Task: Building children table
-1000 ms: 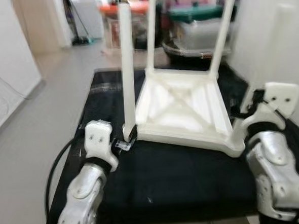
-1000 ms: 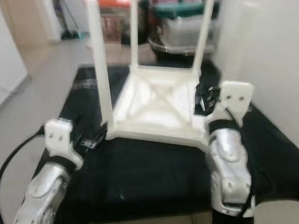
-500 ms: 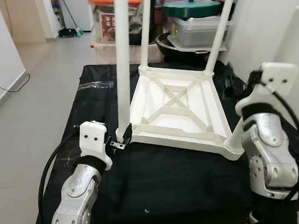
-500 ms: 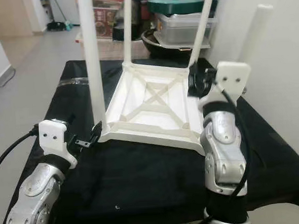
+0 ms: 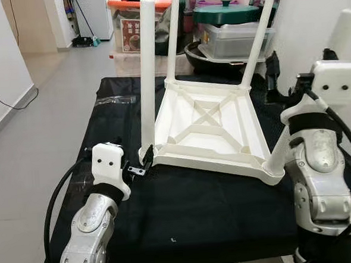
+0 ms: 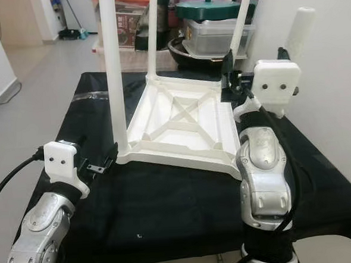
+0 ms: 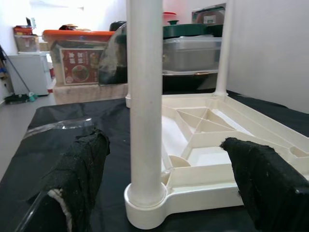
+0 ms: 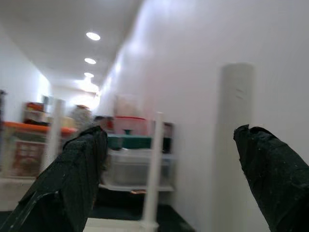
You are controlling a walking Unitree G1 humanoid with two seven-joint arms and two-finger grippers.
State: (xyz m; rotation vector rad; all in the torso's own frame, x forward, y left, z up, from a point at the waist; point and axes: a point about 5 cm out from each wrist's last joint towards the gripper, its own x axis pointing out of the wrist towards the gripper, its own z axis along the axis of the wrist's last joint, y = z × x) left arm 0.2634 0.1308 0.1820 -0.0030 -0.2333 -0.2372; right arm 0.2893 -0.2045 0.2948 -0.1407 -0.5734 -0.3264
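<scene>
Black-draped bench (image 5: 216, 206); upturned white children table (image 5: 208, 126)

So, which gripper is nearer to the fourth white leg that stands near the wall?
The right. The right gripper is raised beside the near-right leg, its open fingers framing it without touching. The left gripper is across the upturned table, open around the near-left leg.

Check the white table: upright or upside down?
Upside down. The white table lies top-down on the black cloth, four legs pointing up; the near right corner socket has a leg.
</scene>
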